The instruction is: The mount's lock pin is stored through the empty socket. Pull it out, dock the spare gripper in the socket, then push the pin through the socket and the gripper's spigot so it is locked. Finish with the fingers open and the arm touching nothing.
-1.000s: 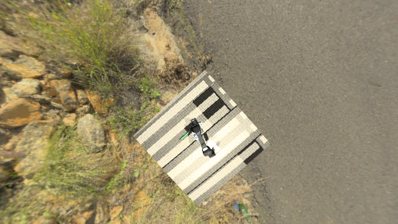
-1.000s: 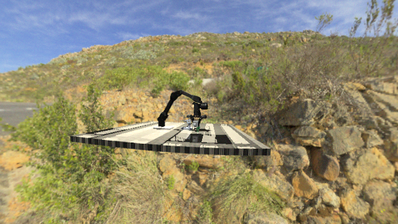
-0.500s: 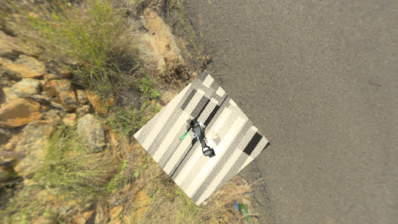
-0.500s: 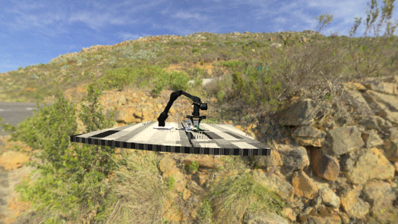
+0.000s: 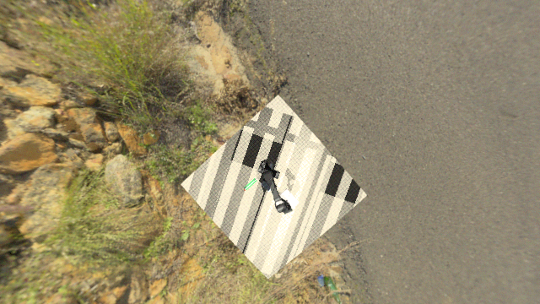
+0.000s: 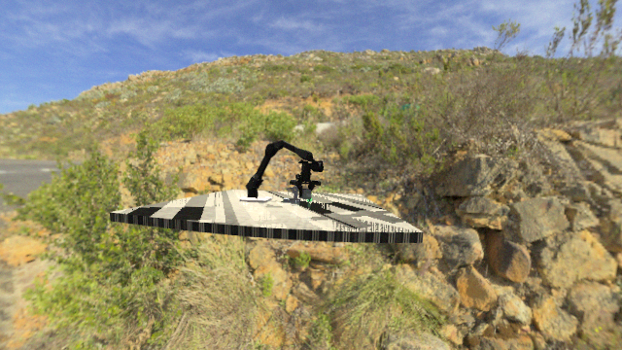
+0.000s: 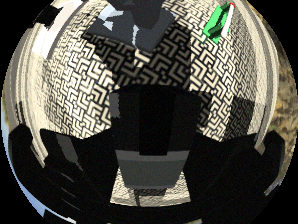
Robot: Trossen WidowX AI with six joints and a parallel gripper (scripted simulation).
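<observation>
My gripper (image 5: 268, 168) (image 6: 304, 187) (image 7: 150, 126) points down and is shut on the spare gripper (image 7: 154, 171), a dark block with a grey band that shows between the fingers in the wrist view. It is low over the table; any gap beneath it is too small to tell. The mount (image 7: 134, 31) has a grey-blue base and a dark upright part, at the top of the wrist view, apart from the held block. The socket's opening is hidden. The white lock pin (image 7: 228, 21) with a red end lies along a green holder (image 7: 214, 21), away from the mount.
The patterned table (image 5: 295, 236) (image 6: 204, 219) has black, grey and cream stripes. The arm's white base plate (image 5: 290, 198) (image 6: 262, 198) is on it. The green holder and pin are beside the mount, on the side toward the table's left corner in the top view.
</observation>
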